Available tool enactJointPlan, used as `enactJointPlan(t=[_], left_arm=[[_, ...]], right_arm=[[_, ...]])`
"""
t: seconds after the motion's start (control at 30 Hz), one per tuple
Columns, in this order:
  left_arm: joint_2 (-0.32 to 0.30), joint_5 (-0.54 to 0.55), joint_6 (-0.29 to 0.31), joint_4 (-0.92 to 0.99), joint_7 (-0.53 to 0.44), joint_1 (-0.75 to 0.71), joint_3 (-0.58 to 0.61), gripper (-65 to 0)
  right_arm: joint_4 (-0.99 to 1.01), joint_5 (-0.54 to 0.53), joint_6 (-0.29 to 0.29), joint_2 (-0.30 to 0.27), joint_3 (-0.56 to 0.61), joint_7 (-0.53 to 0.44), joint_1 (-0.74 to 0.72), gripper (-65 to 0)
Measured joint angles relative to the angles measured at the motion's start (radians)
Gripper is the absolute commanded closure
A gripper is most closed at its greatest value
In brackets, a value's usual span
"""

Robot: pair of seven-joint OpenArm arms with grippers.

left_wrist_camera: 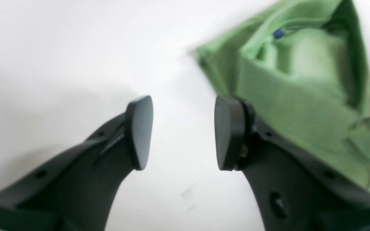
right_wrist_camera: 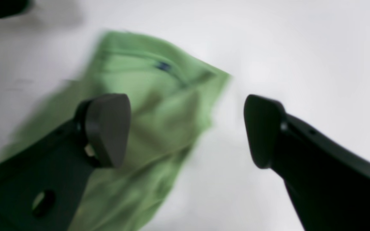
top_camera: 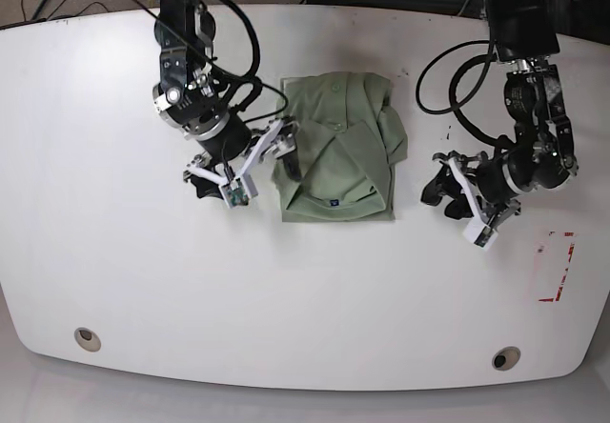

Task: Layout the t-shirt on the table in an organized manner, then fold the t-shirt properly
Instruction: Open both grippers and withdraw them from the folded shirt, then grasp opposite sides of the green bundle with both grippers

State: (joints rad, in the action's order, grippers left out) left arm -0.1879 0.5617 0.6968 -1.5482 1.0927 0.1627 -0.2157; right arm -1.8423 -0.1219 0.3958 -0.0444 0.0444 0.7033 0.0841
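The pale green t-shirt (top_camera: 338, 147) lies folded into a compact rectangle at the middle of the white table (top_camera: 114, 280), collar toward the front edge. My right gripper (top_camera: 243, 171) stands wide open at the shirt's left edge. In the right wrist view, which is blurred, one of the right gripper's (right_wrist_camera: 185, 130) fingers (right_wrist_camera: 108, 128) hangs over the t-shirt (right_wrist_camera: 159, 106) and the other over bare table (right_wrist_camera: 300, 48). My left gripper (top_camera: 446, 197) hovers open to the right of the shirt, apart from it. In the left wrist view the left gripper (left_wrist_camera: 183, 133) has only table (left_wrist_camera: 59, 48) between its pads, with the t-shirt (left_wrist_camera: 300, 89) beside it.
A red-marked rectangle (top_camera: 558, 266) sits near the table's right edge. Two round grommet holes (top_camera: 87, 338) (top_camera: 505, 357) lie near the front edge. Black cables run along the back behind both arm bases.
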Motion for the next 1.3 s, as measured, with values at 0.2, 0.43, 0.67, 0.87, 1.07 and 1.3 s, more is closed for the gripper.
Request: enactJointPlan(t=[0.2, 0.43, 0.67, 0.87, 1.07, 1.3], left_arm=[[0.060, 0.006, 0.000, 0.037, 0.000, 0.017, -0.002, -34.4], [0.114, 0.005, 0.000, 0.094, -0.012, 0.047, -0.002, -37.9], [0.155, -0.008, 0.000, 0.199, -0.008, 0.091, -0.002, -37.9], [0.161, -0.039, 0.000, 0.252, -0.013, 0.115, 0.039, -37.9], [0.160, -0.056, 0.000, 0.260, -0.011, 0.106, 0.078, -37.9], [0.158, -0.055, 0.000, 0.262, -0.012, 0.101, 0.103, -37.8]], right_arm=[[0.124, -0.009, 0.008, 0.000, 0.002, -0.003, -0.082, -53.3], [0.226, -0.013, 0.013, 0.003, 0.002, -0.004, -0.141, -53.1], [0.307, -0.010, 0.011, 0.003, 0.002, -0.011, -0.171, -53.1], [0.327, -0.008, 0.004, 0.024, 0.001, -0.014, -0.172, -53.1], [0.327, -0.013, 0.010, 0.051, 0.008, -0.021, -0.177, -53.1], [0.331, -0.012, 0.011, 0.074, 0.001, -0.021, -0.176, -53.1]])
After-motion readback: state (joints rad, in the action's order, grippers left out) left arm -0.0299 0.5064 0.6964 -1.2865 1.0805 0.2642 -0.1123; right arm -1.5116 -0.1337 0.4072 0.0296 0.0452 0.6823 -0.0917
